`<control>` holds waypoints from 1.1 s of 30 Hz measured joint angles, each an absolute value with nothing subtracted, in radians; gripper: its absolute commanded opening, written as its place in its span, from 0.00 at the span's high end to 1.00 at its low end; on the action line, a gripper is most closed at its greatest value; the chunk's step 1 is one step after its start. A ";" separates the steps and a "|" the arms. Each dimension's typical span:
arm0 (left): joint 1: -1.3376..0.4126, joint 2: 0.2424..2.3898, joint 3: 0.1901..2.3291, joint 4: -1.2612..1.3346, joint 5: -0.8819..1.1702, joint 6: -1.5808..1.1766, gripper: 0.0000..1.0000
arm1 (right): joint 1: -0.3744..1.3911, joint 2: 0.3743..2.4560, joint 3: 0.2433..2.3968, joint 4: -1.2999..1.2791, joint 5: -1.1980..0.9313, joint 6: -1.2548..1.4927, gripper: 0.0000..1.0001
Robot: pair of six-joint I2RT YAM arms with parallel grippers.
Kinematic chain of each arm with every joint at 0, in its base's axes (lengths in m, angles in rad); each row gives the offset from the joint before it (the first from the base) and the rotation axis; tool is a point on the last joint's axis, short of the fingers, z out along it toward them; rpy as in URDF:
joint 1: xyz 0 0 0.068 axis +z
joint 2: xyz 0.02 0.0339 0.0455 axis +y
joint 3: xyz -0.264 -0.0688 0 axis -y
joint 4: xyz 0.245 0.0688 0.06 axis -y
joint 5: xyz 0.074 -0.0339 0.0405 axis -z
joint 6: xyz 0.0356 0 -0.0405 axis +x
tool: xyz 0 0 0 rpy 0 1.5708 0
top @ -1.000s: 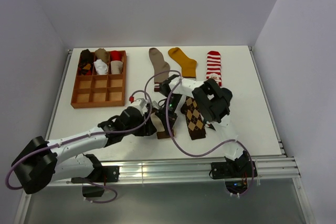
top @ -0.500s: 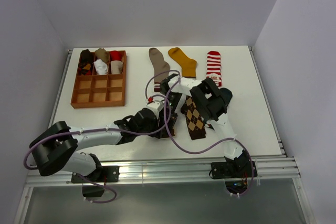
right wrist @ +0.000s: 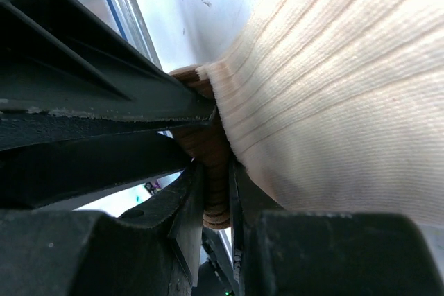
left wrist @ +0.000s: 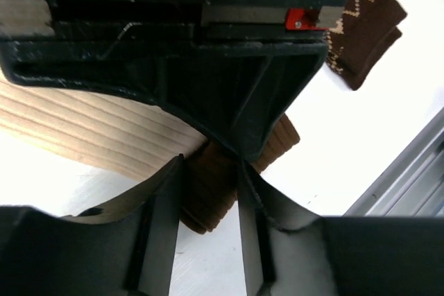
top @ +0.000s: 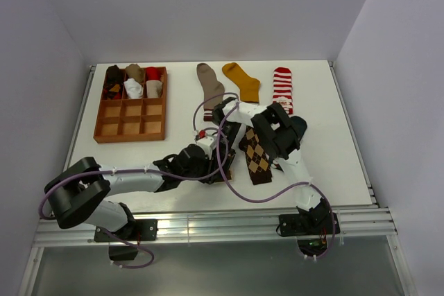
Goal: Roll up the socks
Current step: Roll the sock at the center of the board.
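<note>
While the right claw point(right wrist: 215, 192) pinches the cream-and-brown sock point(right wrist: 333, 88) by its brown end and the left claw point(left wrist: 208, 178) straddles its brown cuff near the table's point(top: 326, 150) middle, rolling seems just begun, so winding comes next.

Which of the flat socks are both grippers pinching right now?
The cream ribbed sock with brown ends, near the table's front edge; the argyle, taupe, mustard and striped socks lie untouched.
</note>
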State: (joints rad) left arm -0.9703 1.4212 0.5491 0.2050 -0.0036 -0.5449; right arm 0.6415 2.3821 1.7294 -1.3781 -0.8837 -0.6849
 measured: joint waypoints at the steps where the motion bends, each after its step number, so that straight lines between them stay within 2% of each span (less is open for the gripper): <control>1: -0.970 1.421 0.542 0.215 0.001 -0.547 0.62 | 0.641 2.382 1.729 -1.378 -0.883 -0.682 0.83; 6: -0.965 1.421 0.497 0.293 0.025 -0.577 0.67 | 0.641 2.382 1.729 -1.374 -0.879 -0.662 0.80; 10: -0.961 1.428 0.474 0.345 0.041 -0.608 0.86 | 0.641 2.382 1.727 -1.369 -0.875 -0.643 0.75; 14: -0.957 1.444 0.461 0.390 0.059 -0.644 1.00 | 0.635 2.369 1.694 -1.343 -0.873 -0.613 0.62; 20: -0.955 1.483 0.443 0.479 0.087 -0.702 1.00 | 0.624 2.268 1.593 -1.231 -0.844 -0.567 0.53; 33: -0.939 1.544 0.377 0.666 0.131 -0.834 1.00 | 0.500 2.069 1.462 -0.934 -0.844 -0.487 0.52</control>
State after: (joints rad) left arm -0.9386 1.5436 0.3771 0.6659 0.1310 -0.8341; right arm 0.4995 2.0693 1.4616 -0.9337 -0.8436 -0.4866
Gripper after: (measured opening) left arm 0.031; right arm 0.480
